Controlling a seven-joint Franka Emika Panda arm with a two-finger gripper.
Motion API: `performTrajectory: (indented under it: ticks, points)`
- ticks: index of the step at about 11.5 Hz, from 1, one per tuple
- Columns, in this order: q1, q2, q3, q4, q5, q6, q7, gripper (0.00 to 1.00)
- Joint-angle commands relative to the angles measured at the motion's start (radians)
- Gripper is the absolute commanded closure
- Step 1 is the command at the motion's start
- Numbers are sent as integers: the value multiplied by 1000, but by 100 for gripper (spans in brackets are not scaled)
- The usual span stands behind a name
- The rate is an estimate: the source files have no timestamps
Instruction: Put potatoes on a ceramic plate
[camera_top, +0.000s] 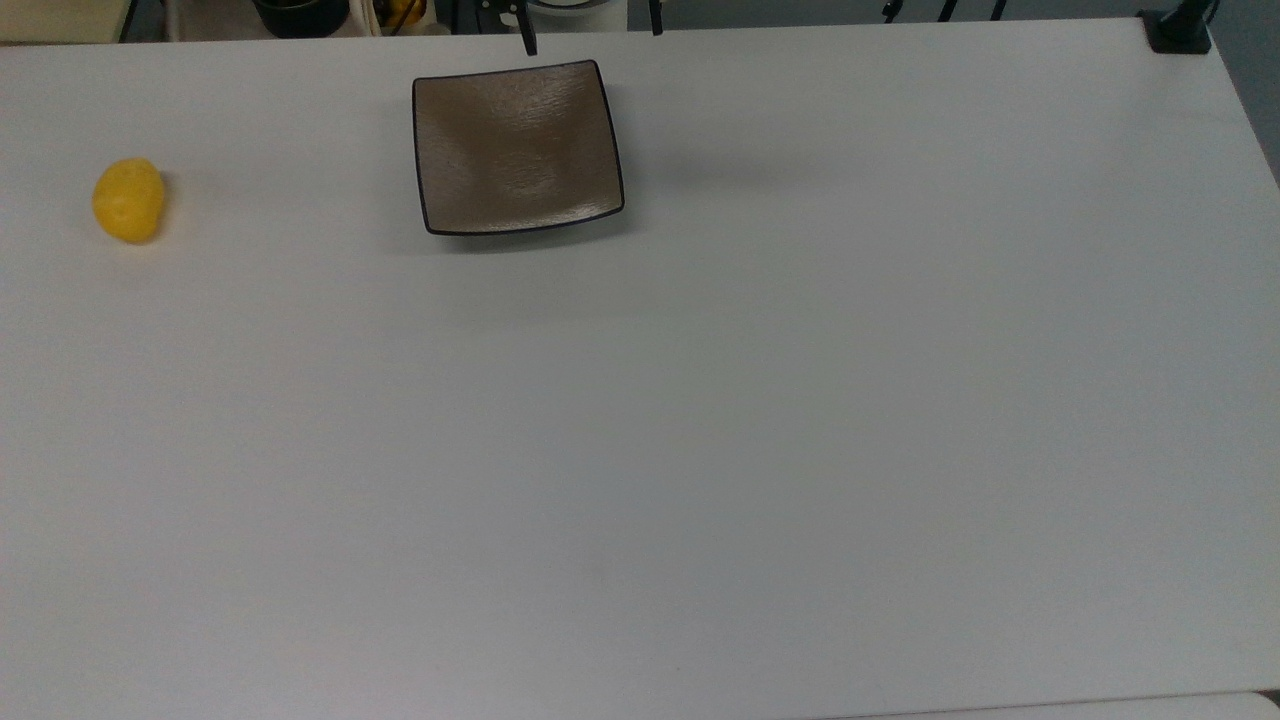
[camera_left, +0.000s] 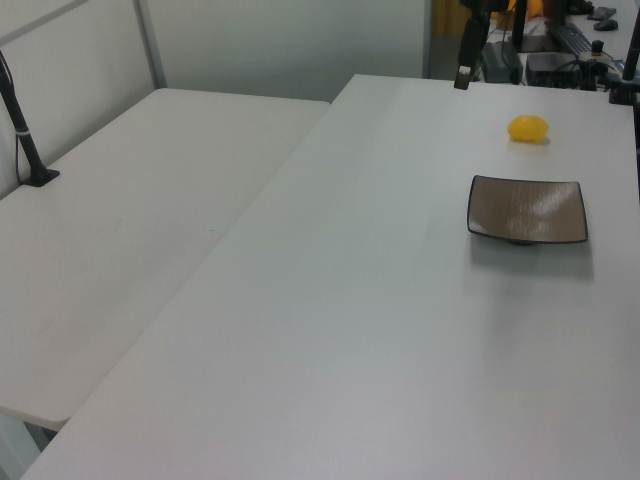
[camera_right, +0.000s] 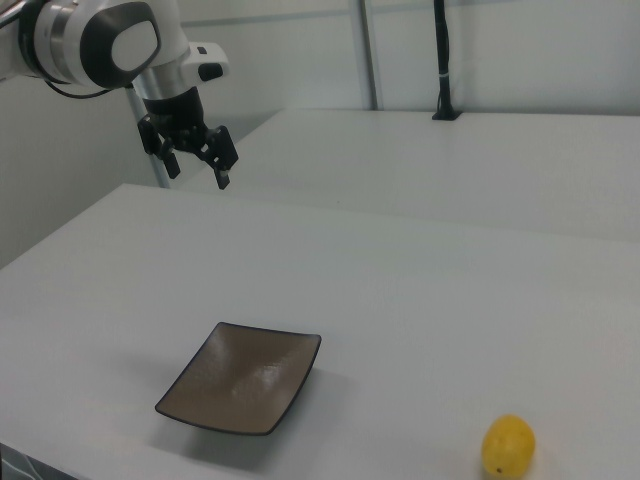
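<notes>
Gripper: I see the gripper (camera_right: 195, 163) high above the table (camera_right: 420, 290), fingers spread, holding nothing.
Potato: the potato (camera_top: 129, 200) lies on the table at the top view's left, well apart from the plate.
Plate: the ceramic plate (camera_top: 518, 147) sits bare.

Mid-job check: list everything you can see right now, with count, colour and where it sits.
potato: one, bright yellow, lying on the table at the top view's far left, apart from the plate.
ceramic plate: one, square, brown with black rim, empty, near the top view's upper edge.
table: one, white, carrying both.
second table: one, white, alongside.
gripper: one, black, fingers open, raised above the table beyond the plate in the right view.
</notes>
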Motion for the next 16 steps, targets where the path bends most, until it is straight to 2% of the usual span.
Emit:
performTrajectory:
  ticks: [1, 6, 8, 10, 14, 16]
  points:
    - [21, -8, -12, 4, 17, -2, 22, 0]
    - [22, -10, -12, 2, 15, -4, 16, 0]
    - [22, -11, -11, 4, -5, -72, 5, 0]
    - [31, -30, 1, 4, -54, -154, -55, 0]
    - [37, -34, 1, 2, -66, -226, -155, 0]
    - [31, -36, 1, -4, -75, -231, -275, 0]
